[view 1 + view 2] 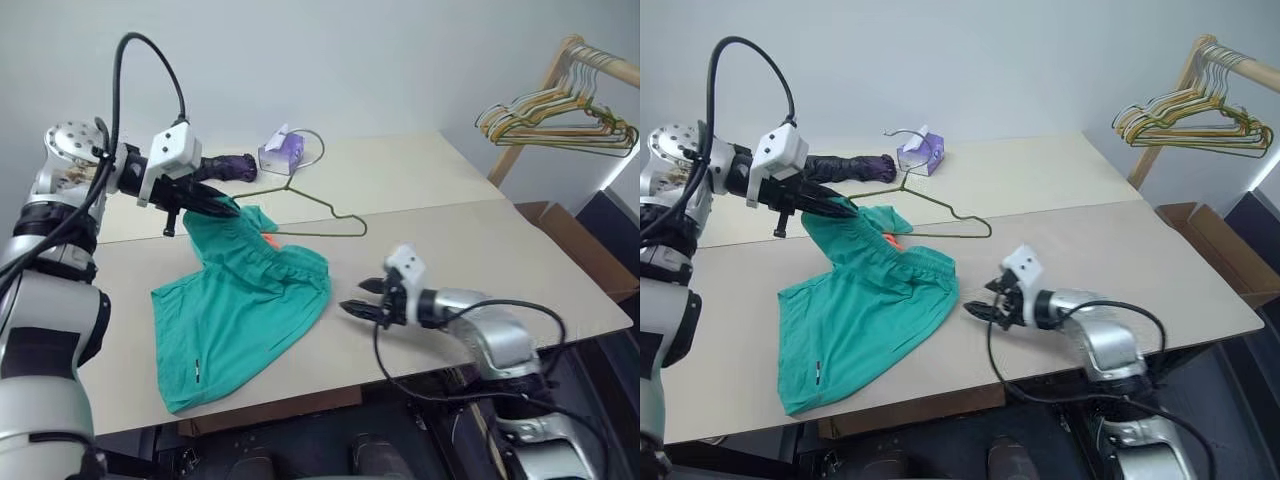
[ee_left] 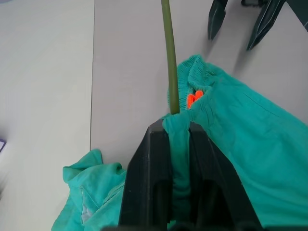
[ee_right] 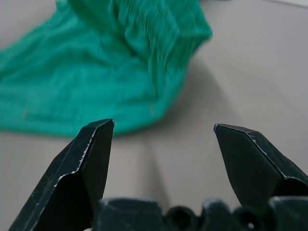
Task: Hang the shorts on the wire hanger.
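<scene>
The teal shorts [image 1: 245, 310] lie half spread on the table, their gathered waistband lifted at the far left. My left gripper [image 1: 225, 208] is shut on that waistband [image 2: 179, 139]. The olive wire hanger [image 1: 322, 214] runs into the same pinch, its wire [image 2: 169, 57] meeting the cloth at the fingertips. The hanger's triangle hangs over the table and its hook [image 1: 316, 142] sits by the tissue box. A small orange bit [image 2: 194, 97] shows inside the waistband. My right gripper [image 1: 352, 306] stands open and empty just right of the shorts, low over the table, pointing at them [image 3: 163, 130].
A purple tissue box [image 1: 282, 152] and a dark purple object [image 1: 232, 167] sit at the back of the table [image 1: 470, 260]. A wooden rack with bunched coloured hangers [image 1: 560, 120] stands at the far right, above a cardboard box [image 1: 575, 240].
</scene>
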### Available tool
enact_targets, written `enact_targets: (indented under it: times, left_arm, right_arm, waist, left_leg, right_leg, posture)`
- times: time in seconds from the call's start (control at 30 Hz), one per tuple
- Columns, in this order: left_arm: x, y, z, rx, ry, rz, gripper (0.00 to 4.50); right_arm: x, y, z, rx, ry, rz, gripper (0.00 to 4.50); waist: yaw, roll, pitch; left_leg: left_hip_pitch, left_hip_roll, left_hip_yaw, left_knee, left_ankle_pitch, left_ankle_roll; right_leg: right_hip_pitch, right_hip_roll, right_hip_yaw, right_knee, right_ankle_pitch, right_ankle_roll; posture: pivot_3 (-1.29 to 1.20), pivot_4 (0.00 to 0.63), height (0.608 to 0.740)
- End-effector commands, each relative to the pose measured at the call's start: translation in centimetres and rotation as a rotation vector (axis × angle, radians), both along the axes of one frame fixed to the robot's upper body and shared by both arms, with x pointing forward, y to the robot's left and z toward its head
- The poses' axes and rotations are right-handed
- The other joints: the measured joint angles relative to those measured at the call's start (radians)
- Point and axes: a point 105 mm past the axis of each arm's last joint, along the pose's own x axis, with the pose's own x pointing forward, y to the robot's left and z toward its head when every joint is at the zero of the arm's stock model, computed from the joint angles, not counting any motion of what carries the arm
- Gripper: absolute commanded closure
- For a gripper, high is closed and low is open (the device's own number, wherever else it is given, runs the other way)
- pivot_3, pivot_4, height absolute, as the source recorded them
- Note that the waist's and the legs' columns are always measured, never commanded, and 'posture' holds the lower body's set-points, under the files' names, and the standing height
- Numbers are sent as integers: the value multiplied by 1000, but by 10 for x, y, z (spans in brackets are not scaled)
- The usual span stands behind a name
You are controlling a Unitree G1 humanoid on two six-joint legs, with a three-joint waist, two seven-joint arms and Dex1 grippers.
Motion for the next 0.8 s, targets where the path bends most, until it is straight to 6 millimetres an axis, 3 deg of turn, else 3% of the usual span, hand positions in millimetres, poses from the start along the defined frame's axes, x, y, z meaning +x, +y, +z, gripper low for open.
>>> enact_targets:
  times: [0.03,0.17,0.27,0.5,0.6,0.8]
  left_arm:
    - [-1,-1,22,-20,-62,-9,4392]
    - [-1,-1,22,-25,-63,-10,4392]
    - [-2,-1,23,-32,-64,-9,4392]
    - [-2,3,21,-40,-57,2,4392]
    - [-4,4,20,-43,-53,1,4392]
    - [-10,3,23,-80,-37,-14,4392]
  right_arm:
    - [19,12,14,44,-58,-30,610]
    - [30,23,6,50,-23,-34,610]
    - [29,30,3,66,8,-14,1214]
    - [28,29,-5,68,30,-25,3725]
    - [30,23,-6,78,37,-53,4490]
    - [35,8,-3,75,28,-94,4490]
  waist:
    - [1,0,0]
    - [5,0,0]
    - [3,0,0]
    - [1,0,0]
    - [2,0,0]
    - [2,0,0]
  left_leg:
    - [0,0,0,0,0,0]
    - [-1,0,-1,0,0,0]
    - [-2,0,-2,0,0,0]
    - [-2,0,-2,0,0,0]
    - [-2,0,-2,0,0,0]
    - [-2,0,-2,0,0,0]
  right_leg:
    - [0,0,0,0,0,0]
    - [0,0,-1,-1,0,0]
    - [0,-1,-2,-1,0,0]
    - [0,0,-2,0,0,0]
    - [0,0,-1,0,0,0]
    - [0,0,-2,0,0,0]
  posture:
    - [-44,0,740]
    - [-36,0,740]
    - [-31,0,740]
    - [-22,0,740]
    - [-22,0,740]
    - [-20,0,740]
